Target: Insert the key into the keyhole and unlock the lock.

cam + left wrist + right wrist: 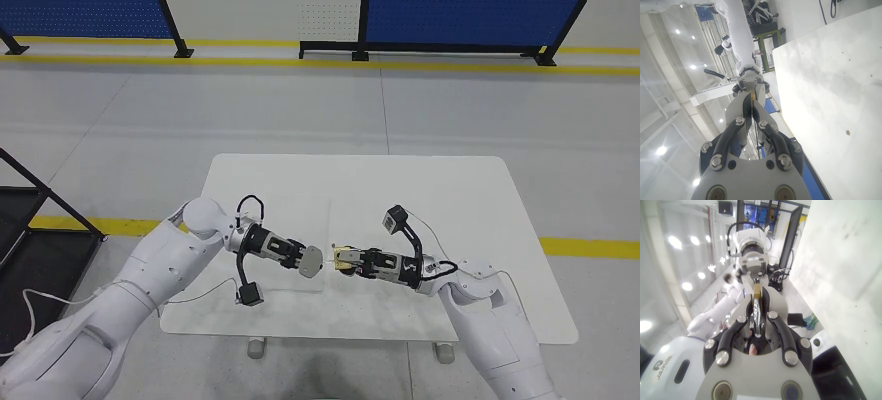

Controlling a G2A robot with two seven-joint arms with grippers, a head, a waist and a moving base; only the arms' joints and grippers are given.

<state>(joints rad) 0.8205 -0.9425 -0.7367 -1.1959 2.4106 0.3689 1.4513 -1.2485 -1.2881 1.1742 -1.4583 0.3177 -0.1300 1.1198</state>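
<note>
The right gripper (758,295) is clamping the brass lock (757,291) between its fingers, shackle pointing back toward its wrist. Just ahead of its fingertips, the left gripper (752,101) is pinching the key (752,104), both hovering over the table (450,200).

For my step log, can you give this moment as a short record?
left gripper: shut on the thin key
right gripper: shut on the lock
position: grippers tip to tip above the table
key in keyhole: cannot tell
</note>
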